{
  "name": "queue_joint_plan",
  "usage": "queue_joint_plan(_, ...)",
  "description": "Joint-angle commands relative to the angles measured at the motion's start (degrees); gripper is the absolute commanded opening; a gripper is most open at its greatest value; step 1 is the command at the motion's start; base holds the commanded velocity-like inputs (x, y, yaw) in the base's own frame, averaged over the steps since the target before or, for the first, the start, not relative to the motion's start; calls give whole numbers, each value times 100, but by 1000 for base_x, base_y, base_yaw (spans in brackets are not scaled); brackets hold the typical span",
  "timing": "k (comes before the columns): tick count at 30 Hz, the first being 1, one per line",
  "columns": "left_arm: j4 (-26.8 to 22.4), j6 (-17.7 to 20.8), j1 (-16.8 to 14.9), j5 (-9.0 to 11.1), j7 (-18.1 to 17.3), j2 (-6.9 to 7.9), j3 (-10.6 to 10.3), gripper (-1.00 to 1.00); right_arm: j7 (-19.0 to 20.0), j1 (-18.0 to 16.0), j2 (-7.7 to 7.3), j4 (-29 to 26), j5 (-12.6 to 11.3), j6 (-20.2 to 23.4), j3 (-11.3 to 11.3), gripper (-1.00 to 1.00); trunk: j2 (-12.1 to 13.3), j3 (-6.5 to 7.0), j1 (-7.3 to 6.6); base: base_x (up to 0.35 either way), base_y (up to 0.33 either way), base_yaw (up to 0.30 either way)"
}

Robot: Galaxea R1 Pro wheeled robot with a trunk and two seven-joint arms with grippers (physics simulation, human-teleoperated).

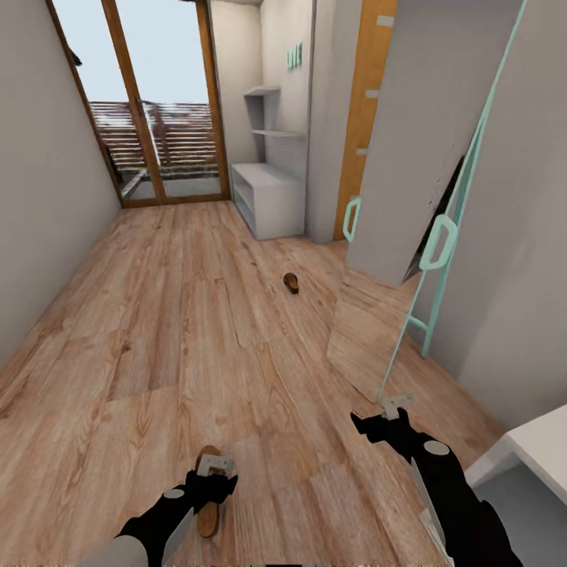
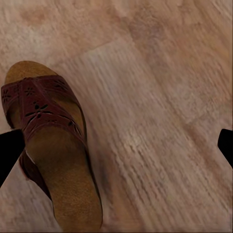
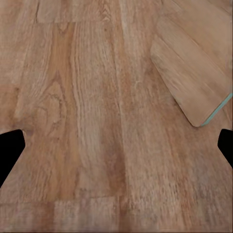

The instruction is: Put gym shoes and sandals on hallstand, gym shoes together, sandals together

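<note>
**Robot arm poised over a sandal in the corridor**

The left gripper (image 1: 219, 470) hangs low over a brown sandal (image 2: 51, 150) lying flat on the wood-plank floor (image 1: 197, 315), its jaws spread wide with one fingertip (image 2: 9, 150) just beside the strap. The right gripper (image 1: 391, 409), jaws likewise apart, holds nothing above bare planks. A second sandal (image 1: 291, 283) lies well ahead, near the pale-grey hallstand (image 1: 272, 197) at the corridor's far end.

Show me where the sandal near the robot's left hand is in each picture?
Head view: the near sandal lies at the bottom edge, under the left gripper.
Left wrist view: sandal at the picture's left side.
Right wrist view: not in it.
Shared landmark: the wood-plank floor.
</note>
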Motion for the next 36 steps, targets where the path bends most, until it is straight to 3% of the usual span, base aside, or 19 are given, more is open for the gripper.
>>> queue_joint_plan(1, -3, -12, 4, -51, 4, 2, -6, 100, 90, -2, 2, -20, 60, 37, -10, 100, -4, -28, 1, 0, 0, 0)
queue_joint_plan(6, 6, -61, 51, -7, 45, 53, 34, 100, 277, -2, 3, -122, 59, 92, -24, 100, -10, -138, 14, 0, 0, 0)
queue_joint_plan(17, -1, -110, 71, 21, 108, 71, 77, 100, 318, -2, 3, -207, 66, 103, -32, 100, -10, -138, 14, 0, 0, 0)
queue_joint_plan(27, 25, -344, 67, 326, 662, 17, 521, 100, 313, -2, 3, -210, 76, 104, -43, 100, -10, -138, 14, 0, 0, 0)
queue_joint_plan(36, 48, -391, 65, 363, 886, -15, 577, 100, 313, -2, 3, -210, 69, 105, -42, 100, -10, -175, 14, 0, 0, 0)
